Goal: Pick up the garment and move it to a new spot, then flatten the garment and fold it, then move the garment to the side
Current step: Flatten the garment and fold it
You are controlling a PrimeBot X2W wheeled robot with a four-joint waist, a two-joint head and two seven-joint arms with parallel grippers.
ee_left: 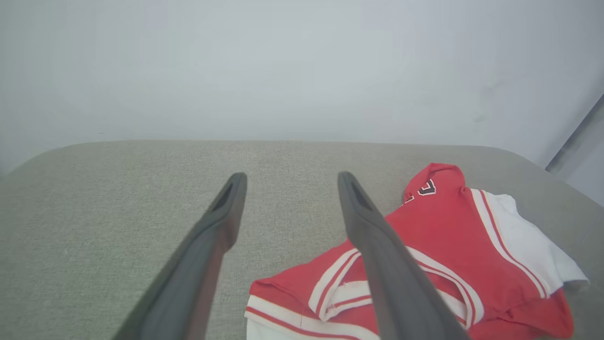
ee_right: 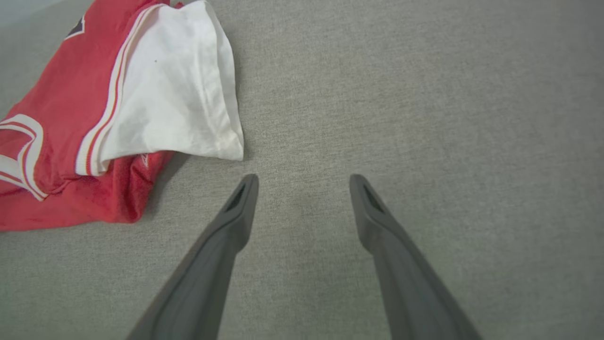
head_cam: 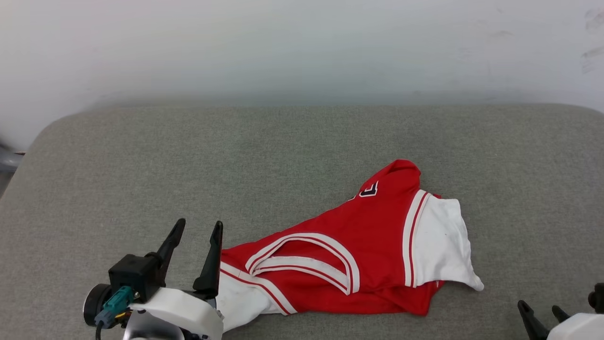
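We see the garment (head_cam: 373, 245), a red jersey with white sleeve panels and striped trim, lying crumpled and partly doubled over on the grey padded bench (head_cam: 302, 141), towards its front edge and somewhat right of the middle. One white sleeve spreads out at the jersey's right end, a white-edged dark numeral shows on the raised fold at the far side, and the striped neck opening faces up near the left end. At the front edge, left of centre, the left gripper (head_cam: 199, 223) stands with its two dark fingers spread apart and nothing between them. Its right finger is just beside the jersey's left end; we cannot tell whether it touches the cloth. Near the front right corner, the right gripper (head_cam: 539, 307) also has its fingers parted, empty, over bare upholstery near the white sleeve. A pale wall (head_cam: 302, 47) rises behind the bench's far edge.
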